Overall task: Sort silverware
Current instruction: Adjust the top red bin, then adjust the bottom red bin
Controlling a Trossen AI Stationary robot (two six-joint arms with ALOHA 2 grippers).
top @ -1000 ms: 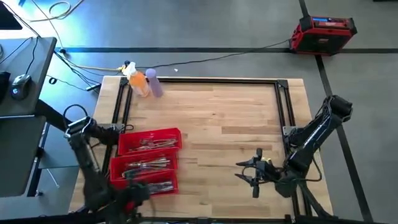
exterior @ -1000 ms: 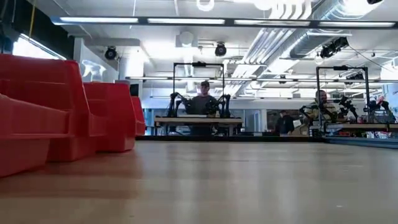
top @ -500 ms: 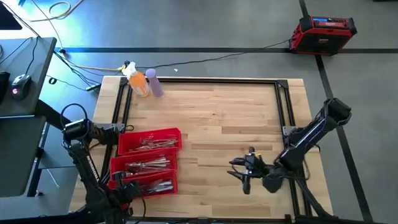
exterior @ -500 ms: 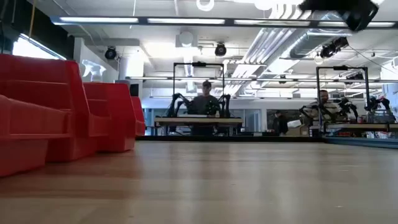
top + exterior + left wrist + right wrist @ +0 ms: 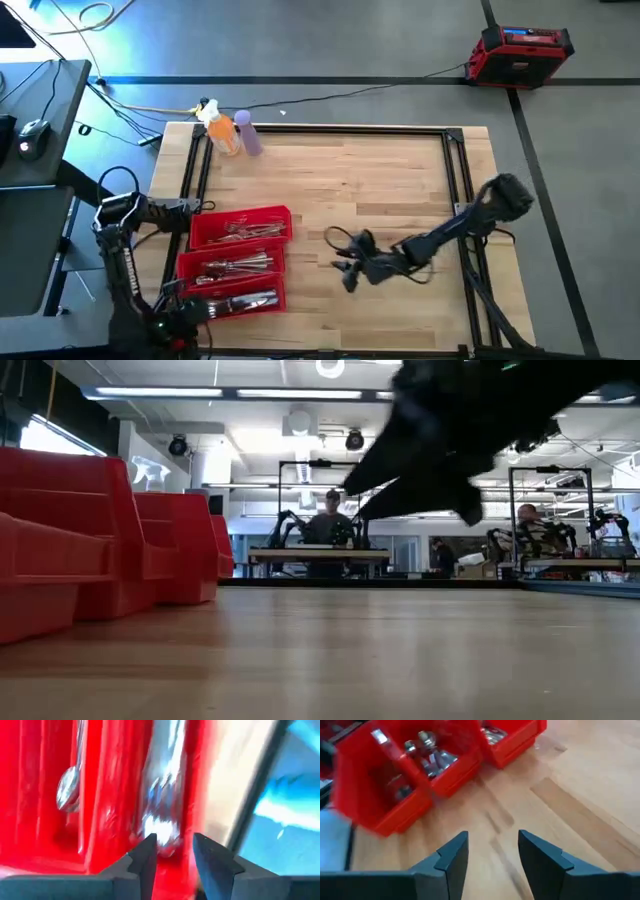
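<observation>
Though blurred, silverware (image 5: 159,827) in red tray (image 5: 265,222).

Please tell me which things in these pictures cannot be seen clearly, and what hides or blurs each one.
- The silverware in the red bins: too small in the high view to tell forks, knives and spoons apart; smeared in the left wrist view.
- Bin contents: hidden in the low view by the red walls.
- Right gripper: a dark blur in the low view.
- Left gripper: its fingers are too small in the high view.
</observation>
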